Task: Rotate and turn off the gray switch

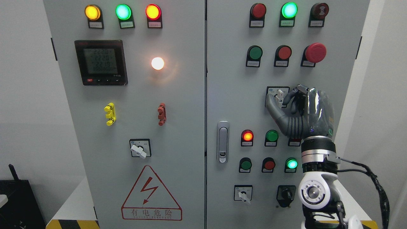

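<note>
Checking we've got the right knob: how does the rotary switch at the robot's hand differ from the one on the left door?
The upper right-door switch has its handle upright, with the right hand closed on it; the left-door switch sits untouched, handle tilted toward lower right. The first is partly hidden by fingers; the second is fully visible. Both have pale gray handles on square plates.

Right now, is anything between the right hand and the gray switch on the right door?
Nothing visible. The right hand is already at the gray switch, thumb and fingers closing around its white handle. No other object sits between them.
</note>
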